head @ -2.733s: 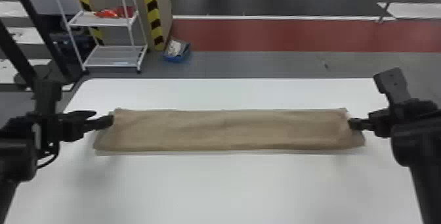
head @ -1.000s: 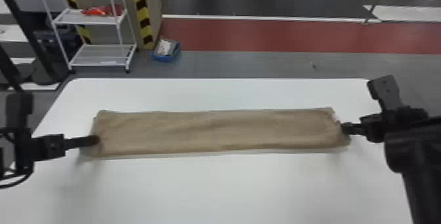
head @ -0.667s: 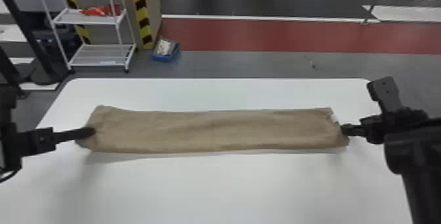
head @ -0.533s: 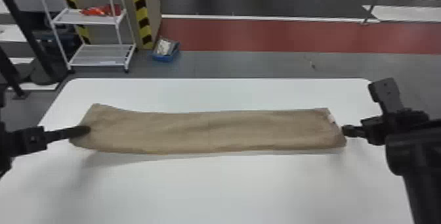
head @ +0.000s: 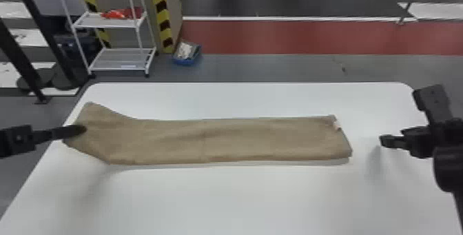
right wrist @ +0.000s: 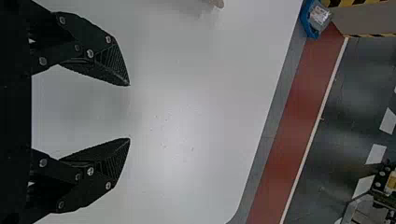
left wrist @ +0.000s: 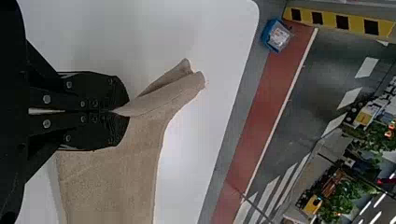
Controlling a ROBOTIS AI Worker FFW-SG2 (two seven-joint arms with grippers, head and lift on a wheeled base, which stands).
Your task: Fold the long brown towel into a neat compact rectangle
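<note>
The brown towel lies as a long strip across the table, its left end lifted and bent. My left gripper pinches that end. In the left wrist view my left gripper is shut on a fold of the towel, and the towel's corners stick out beyond the tips. To the right of the towel's flat right end, apart from it, is my right gripper. The right wrist view has my right gripper partly open over bare table, with a bit of towel at the edge.
The white table extends in front of and behind the towel. Past its far edge stand a white wire shelf and a blue box on the floor.
The left gripper has moved left and raised the towel's left end, which was flat before. My right gripper has gone from the towel's right end to a spot off to its right.
</note>
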